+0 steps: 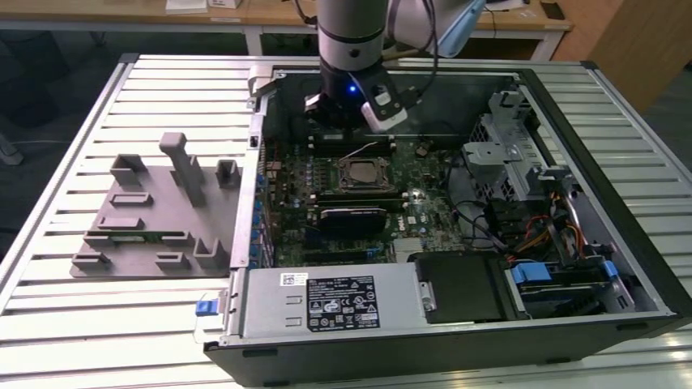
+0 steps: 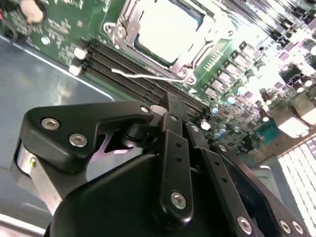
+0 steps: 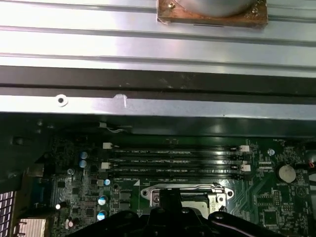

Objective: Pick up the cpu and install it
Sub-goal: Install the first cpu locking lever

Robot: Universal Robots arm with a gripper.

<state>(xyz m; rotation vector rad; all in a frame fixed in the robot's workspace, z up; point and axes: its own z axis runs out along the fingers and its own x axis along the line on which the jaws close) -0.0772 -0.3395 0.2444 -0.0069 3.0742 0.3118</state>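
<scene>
The cpu [image 2: 165, 29] shows its pale silvery top inside the square metal-framed socket [image 2: 195, 54] on the green motherboard; the first wrist view shows a strip of the cpu [image 3: 195, 199] in the socket [image 3: 217, 193]. In the exterior view the socket [image 1: 360, 174] sits mid-board in the open computer case. My gripper [image 1: 346, 121] hangs above the board's far part, over the memory slots [image 2: 133, 74], a short way from the socket. The black gripper [image 2: 170, 98] has nothing visible in it. A thin pale wire [image 2: 148, 76] lies across the slots beside the socket.
The case's metal wall [image 3: 148, 106] rises just behind the memory slots [image 3: 173, 160]. A black rectangular block [image 1: 352, 219] lies on the near side of the socket. The power supply [image 1: 324, 304] and drive cage [image 1: 508, 154] crowd the case. A grey fixture block [image 1: 157, 211] stands at the exterior view's left.
</scene>
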